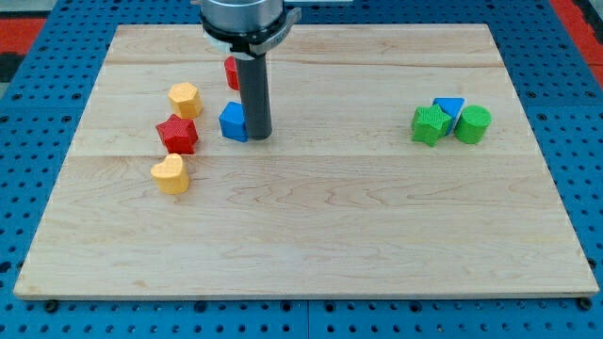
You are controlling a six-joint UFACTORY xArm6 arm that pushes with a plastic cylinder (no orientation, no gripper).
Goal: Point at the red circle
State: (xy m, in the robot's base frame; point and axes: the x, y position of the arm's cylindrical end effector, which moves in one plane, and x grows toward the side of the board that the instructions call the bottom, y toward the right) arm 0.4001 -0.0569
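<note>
Yellow heart block (pixel 170 174) lies nearest; my tip (pixel 257 137) touches the blue block (pixel 232 121), with no fingers on this rod to open or close.
Red circle (pixel 230 72) sits half hidden behind the rod toward the desk (pixel 311 235) top; I'd back away from blue, skirt it, and approach slowly to avoid nudging either.

One camera watches me from in front of the wooden board's (pixel 311 226) near edge, raised, looking down and across toward the far edge; all four corners fit, moderately close.
</note>
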